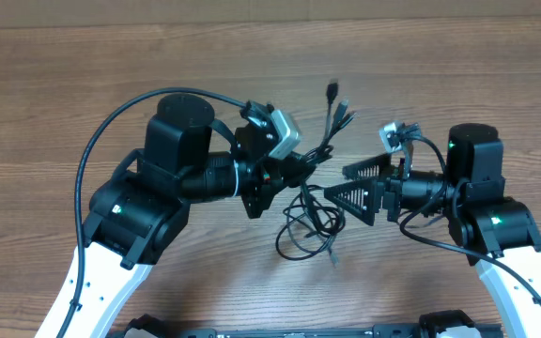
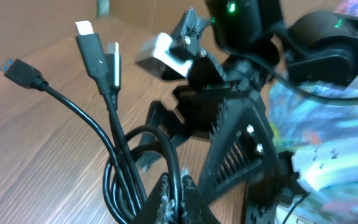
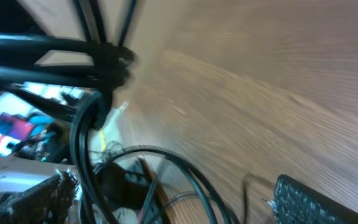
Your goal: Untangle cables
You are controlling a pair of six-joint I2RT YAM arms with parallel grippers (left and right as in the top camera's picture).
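The thin black flexible cables [image 1: 310,214] were still tangled in loops at the centre of the brown wooden table [image 1: 458,56]; separation had barely begun. The left gripper [image 1: 294,171] was clamped on the bundle, and the right gripper [image 1: 338,182] stood fully open beside it.

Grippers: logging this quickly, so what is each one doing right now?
Left gripper: closed on the cables.
Right gripper: open, gripping nothing.

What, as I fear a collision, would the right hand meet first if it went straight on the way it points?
Probably the cables held in the shut left hand; the open right hand points at them, though depth is unclear.
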